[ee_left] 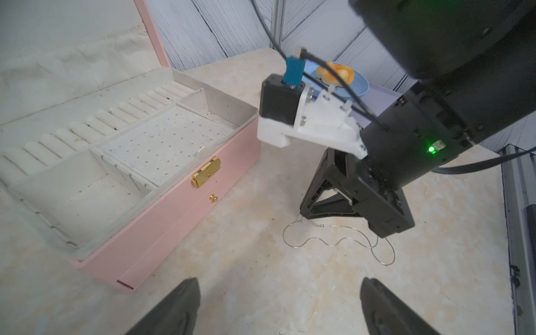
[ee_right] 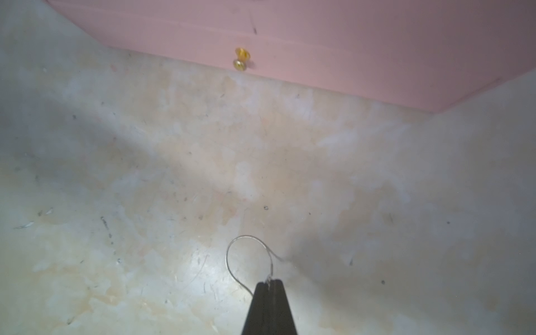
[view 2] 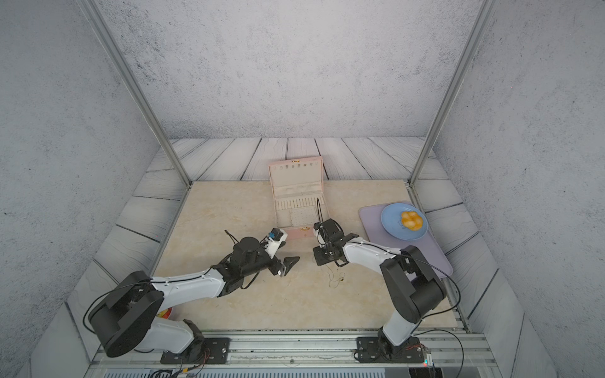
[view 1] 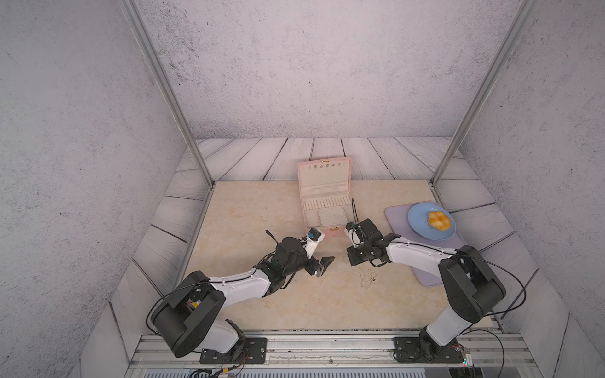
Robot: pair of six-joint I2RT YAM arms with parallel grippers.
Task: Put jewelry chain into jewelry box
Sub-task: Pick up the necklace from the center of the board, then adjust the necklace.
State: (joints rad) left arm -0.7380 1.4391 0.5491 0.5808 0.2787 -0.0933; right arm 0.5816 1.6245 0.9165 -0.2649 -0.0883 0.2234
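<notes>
The pale pink jewelry box (view 1: 330, 233) (view 2: 301, 233) stands open at the back of the table, lid up, showing its cream lining and ridged slots. The thin jewelry chain (view 1: 363, 278) (view 2: 334, 281) (ee_left: 342, 239) lies in loose curls on the beige tabletop in front of the box. My right gripper (view 1: 351, 262) (ee_left: 303, 214) (ee_right: 269, 280) points down at the table and is shut on one end of the chain, a loop (ee_right: 229, 255) curling out from its tips. My left gripper (view 1: 323, 265) (ee_left: 278, 290) hovers open to the left of the chain, nothing between its fingers.
A blue plate (view 1: 422, 225) with orange-yellow food sits on a lilac mat (view 1: 435, 271) at the right. Aluminium posts (view 1: 196, 153) rise at the table's back corners. A metal rail (view 1: 327, 343) runs along the front edge.
</notes>
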